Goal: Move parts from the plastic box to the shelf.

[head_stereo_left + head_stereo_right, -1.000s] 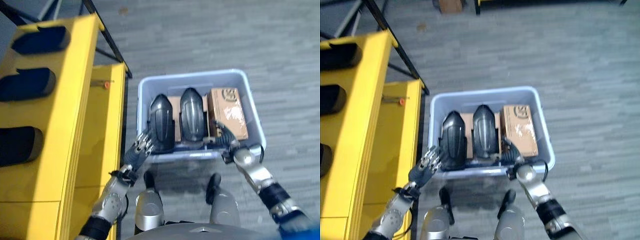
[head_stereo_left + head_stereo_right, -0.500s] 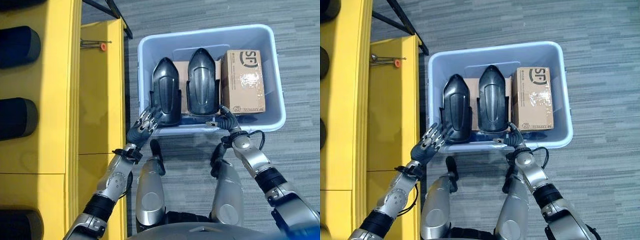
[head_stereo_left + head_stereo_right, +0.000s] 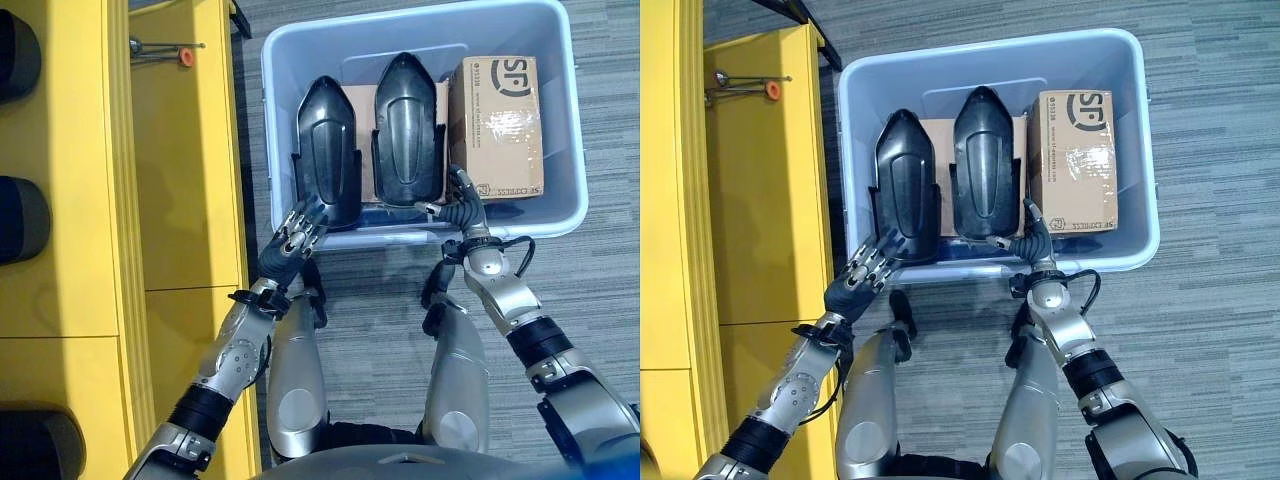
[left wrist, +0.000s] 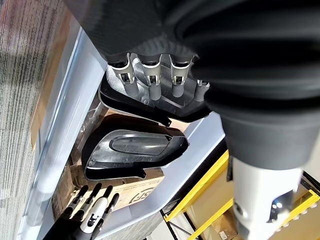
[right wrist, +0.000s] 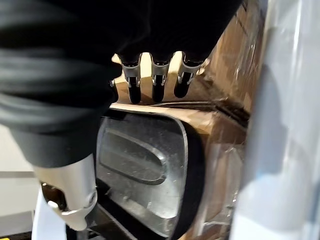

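An orange-tipped metal tool (image 3: pixel 168 50) lies on a yellow surface; grey striped carpet (image 3: pixel 1200 330) covers the floor

Industrial workshop or warehouse setting: yellow metal shelf (image 3: pixel 180 180), grey carpet-tile floor (image 3: pixel 600 300), plastic box (image 3: pixel 1145 150) of black moulded parts (image 3: pixel 905 185).

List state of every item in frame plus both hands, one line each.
Pale blue plastic box: on the floor, open-topped, holding parts.
Left black moulded plastic part: lying in the box, not lifted.
Right black moulded plastic part: lying in the box beside the first.
Brown cardboard carton: taped shut, in the box.
Yellow shelf: beside the box.
Left hand: open, fingers at the left part.
Right hand: open, at the box's near rim.
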### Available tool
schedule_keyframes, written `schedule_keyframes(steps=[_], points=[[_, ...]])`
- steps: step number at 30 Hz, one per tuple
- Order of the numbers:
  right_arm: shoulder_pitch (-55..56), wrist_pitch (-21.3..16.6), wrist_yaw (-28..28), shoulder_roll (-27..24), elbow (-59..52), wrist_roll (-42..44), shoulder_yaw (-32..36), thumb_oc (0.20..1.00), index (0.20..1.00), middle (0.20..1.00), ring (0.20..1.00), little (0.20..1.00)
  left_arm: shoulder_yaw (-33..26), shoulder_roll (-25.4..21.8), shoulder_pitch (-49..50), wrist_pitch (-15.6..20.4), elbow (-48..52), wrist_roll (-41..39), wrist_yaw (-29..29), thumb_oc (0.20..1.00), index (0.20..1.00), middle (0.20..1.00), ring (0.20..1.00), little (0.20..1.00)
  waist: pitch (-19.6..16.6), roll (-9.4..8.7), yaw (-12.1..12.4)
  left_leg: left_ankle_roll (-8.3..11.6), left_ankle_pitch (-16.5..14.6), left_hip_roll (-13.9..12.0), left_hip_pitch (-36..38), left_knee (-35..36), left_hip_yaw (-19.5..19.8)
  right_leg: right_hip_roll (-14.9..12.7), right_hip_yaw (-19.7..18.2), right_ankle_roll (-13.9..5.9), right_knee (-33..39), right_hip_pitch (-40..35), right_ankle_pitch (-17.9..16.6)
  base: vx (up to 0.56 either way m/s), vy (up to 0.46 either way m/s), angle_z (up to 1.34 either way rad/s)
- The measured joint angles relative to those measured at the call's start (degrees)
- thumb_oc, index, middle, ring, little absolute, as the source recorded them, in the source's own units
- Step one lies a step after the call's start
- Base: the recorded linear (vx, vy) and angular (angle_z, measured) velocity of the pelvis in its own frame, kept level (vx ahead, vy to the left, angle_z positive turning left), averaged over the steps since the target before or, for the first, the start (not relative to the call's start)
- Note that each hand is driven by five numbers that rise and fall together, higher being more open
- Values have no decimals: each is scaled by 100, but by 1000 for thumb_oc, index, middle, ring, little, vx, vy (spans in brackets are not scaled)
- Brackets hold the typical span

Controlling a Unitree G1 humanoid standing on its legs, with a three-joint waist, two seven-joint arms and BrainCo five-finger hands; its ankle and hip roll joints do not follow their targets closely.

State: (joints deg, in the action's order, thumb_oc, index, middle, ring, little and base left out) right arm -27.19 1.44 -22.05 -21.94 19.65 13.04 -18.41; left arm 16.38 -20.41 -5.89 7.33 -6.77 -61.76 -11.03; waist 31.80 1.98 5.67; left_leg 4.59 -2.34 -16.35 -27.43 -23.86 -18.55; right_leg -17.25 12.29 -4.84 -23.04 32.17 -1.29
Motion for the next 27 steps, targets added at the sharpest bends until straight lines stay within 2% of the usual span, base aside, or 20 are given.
schedule_keyframes(steps=[11, 16, 27], points=[[-602, 14, -288, 164, 83, 250, 222, 1000, 1000, 1000, 1000, 1000, 60, -1, -271, 52, -3, -1, 165, 1000, 1000, 1000, 1000, 1000, 0, 0, 22, -48, -157, -63, -389, -409, 54, -24, -39, 18, -167, 283, 14, 1, 0, -1], [-1149, 63, -584, 148, 535, 330, 310, 1000, 1000, 1000, 1000, 1000, 66, -2, -428, -62, -4, -11, 269, 1000, 1000, 1000, 1000, 1000, -1, 2, 50, -82, -231, -64, -557, -633, 144, -76, -20, 6, -306, 369, 21, -3, -15, 5], [-1611, 161, -688, 109, 965, 393, 478, 1000, 1000, 1000, 1000, 1000, 123, -7, -605, -323, -7, -13, 411, 1000, 1000, 1000, 1000, 1000, -4, 7, 202, -119, -308, -67, -1010, -938, 246, -128, -23, 28, -452, 701, 42, -7, -2, 1]])
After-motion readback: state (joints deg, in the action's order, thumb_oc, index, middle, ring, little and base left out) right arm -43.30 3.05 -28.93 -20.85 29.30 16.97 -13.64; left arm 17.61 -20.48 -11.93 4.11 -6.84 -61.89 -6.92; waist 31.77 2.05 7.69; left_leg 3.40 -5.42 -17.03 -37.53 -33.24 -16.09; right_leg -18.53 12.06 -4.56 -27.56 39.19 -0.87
